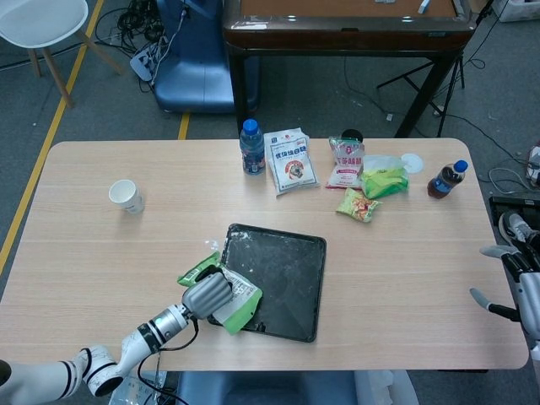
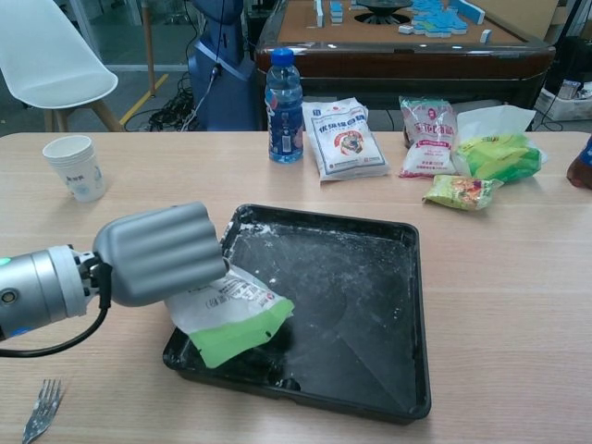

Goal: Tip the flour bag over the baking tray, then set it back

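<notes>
Pale wooden table [image 2: 518, 305], workshop floor and dark furniture beyond. Nearest the robot, a metal fork [image 2: 41, 409] lies left of the black rectangular baking tray [image 2: 370, 305]. Left hand [image 2: 159, 253] clenched around the green-and-white plastic flour bag [image 2: 231, 313], which hangs tipped, lower end over the tray's near-left corner; the head view shows the same grasp [image 1: 207, 294], bag [image 1: 239, 299] straddling the tray's left rim [image 1: 287, 270]. Bag looks crumpled and soft, printed white face up, green edges showing; whether its mouth is open cannot be told. Tray floor dusted with white powder. Risk, as a judgement: flour could spill over the left rim onto the table, since the bag sits at the edge rather than mid-tray; a slack bag may also slip in the grasp. Right hand [image 1: 516, 283] at the table's far right edge, fingers apart, holding nothing. Beyond the tray: clear plastic water bottle with blue cap [image 2: 284, 94], white paper cup [image 2: 76, 166].
</notes>
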`<state>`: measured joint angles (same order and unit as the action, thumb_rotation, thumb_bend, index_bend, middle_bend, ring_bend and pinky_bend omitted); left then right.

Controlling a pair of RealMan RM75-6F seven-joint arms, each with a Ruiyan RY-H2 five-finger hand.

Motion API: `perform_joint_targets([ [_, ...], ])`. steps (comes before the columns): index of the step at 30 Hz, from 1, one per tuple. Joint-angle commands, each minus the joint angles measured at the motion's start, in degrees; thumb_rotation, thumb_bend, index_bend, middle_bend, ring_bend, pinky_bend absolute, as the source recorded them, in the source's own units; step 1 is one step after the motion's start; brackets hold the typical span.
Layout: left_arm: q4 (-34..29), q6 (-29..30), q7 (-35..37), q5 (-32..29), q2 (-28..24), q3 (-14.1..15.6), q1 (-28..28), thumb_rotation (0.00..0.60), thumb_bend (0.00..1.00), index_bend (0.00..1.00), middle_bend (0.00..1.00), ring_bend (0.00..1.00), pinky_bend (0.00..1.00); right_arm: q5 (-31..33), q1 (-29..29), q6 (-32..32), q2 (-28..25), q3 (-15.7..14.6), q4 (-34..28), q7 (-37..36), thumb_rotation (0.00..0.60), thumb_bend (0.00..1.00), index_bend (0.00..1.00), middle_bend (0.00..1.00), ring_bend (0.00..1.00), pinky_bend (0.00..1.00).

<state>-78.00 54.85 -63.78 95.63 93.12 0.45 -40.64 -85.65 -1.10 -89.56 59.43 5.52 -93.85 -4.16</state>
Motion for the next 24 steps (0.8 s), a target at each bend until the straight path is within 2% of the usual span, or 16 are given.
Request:
perform_joint_targets([
  [1,-0.3,-1.5,-2.1,-1.6,0.7,0.3,0.2,0.600,0.36,0.59,0.74,0.72,0.89,0.0,0.1,-0.1,0.0,0.0,0.1,-0.1,0.600,0.16,0.32,0.31,0.16,0.27],
  [5,-1.4,-1.3,-1.6,-3.3,0.4,-0.3,0.7,0.600,0.36,0.59,0.74,0.72,0.89,0.1,0.2,-0.1,0.0,-0.1,0.3,-0.4,0.600,0.15,0.32,0.31,0.16,0.27],
  [9,-2.7,0.8,2.0,-3.9,-0.6,-1.3,1.1,0.600,0.36,0.59,0.74,0.72,0.89,0.1,0.2,-0.2,0.1,0.0,0.5,-0.5,0.600,0.16,0.32,0.31,0.16,0.27],
  [18,-2.2,4.8,4.8,-3.8,-1.8,-2.9,1.6,0.600,0.36,0.59,0.74,0.72,0.89,0.1,0.1,0.0,0.1,0.0,0.3,-0.2,0.600,0.15,0.32,0.31,0.16,0.27],
  [24,-0.1,1.3,1.8,-6.9,-1.0,-2.1,1.5,0.600,0.36,0.59,0.74,0.72,0.89,0.0,0.1,0.0,0.0,0.0,0.0,0.0,0.600,0.15,0.33,0.31,0.16,0.27],
])
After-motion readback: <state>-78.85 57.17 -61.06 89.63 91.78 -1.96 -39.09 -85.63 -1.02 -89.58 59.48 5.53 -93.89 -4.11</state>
